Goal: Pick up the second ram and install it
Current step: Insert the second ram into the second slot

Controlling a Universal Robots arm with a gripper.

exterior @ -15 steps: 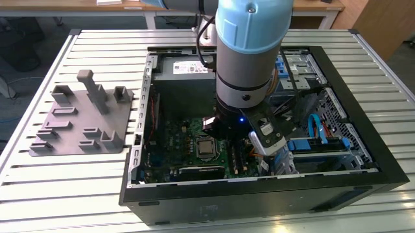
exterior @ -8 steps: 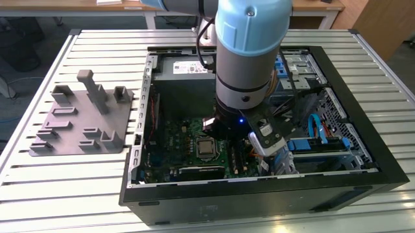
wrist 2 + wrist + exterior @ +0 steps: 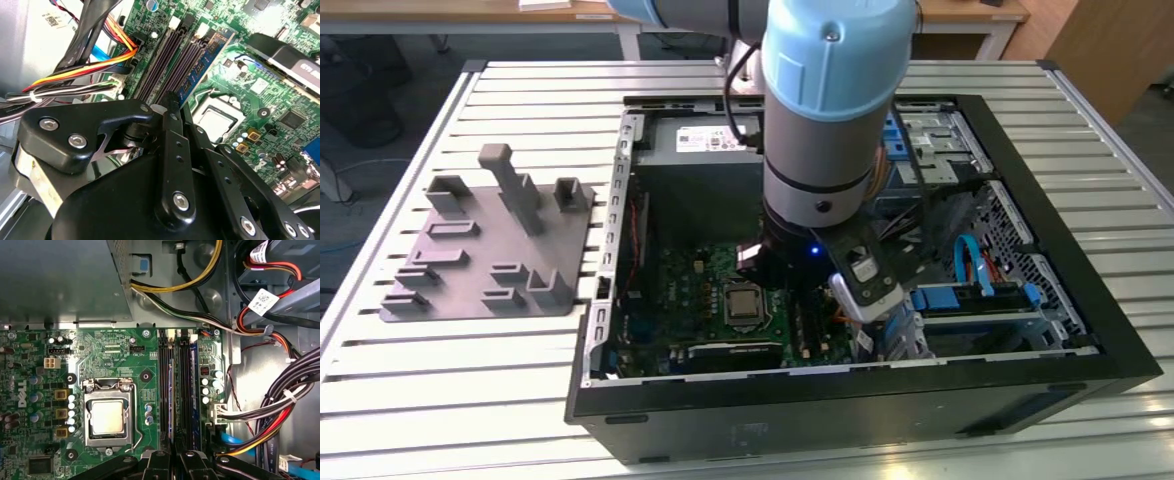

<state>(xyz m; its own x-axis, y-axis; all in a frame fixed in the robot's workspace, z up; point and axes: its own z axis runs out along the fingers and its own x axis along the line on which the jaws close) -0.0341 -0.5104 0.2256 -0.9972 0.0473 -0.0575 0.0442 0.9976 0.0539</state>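
Note:
My gripper [image 3: 173, 460] reaches down inside the open computer case [image 3: 854, 400], over the memory slots [image 3: 180, 390] beside the processor socket. The second ram [image 3: 171, 390] is a thin dark board with a bluish upper edge. It stands on edge in the second slot row from the socket and runs in between my fingertips. In the second wrist view the same ram [image 3: 210, 55] lies along its slot and ends under the gripper [image 3: 172, 100]. The fingers look shut on the ram's two faces. Another thin board appears to stand two rows over [image 3: 193, 390].
The processor socket [image 3: 107, 417] lies close beside the slots. Bundled cables [image 3: 280, 405] crowd the other side, and yellow and black wires [image 3: 170, 287] cross above. The grey power supply [image 3: 60, 280] walls off the far end. A grey fixture plate [image 3: 494, 240] sits outside the case.

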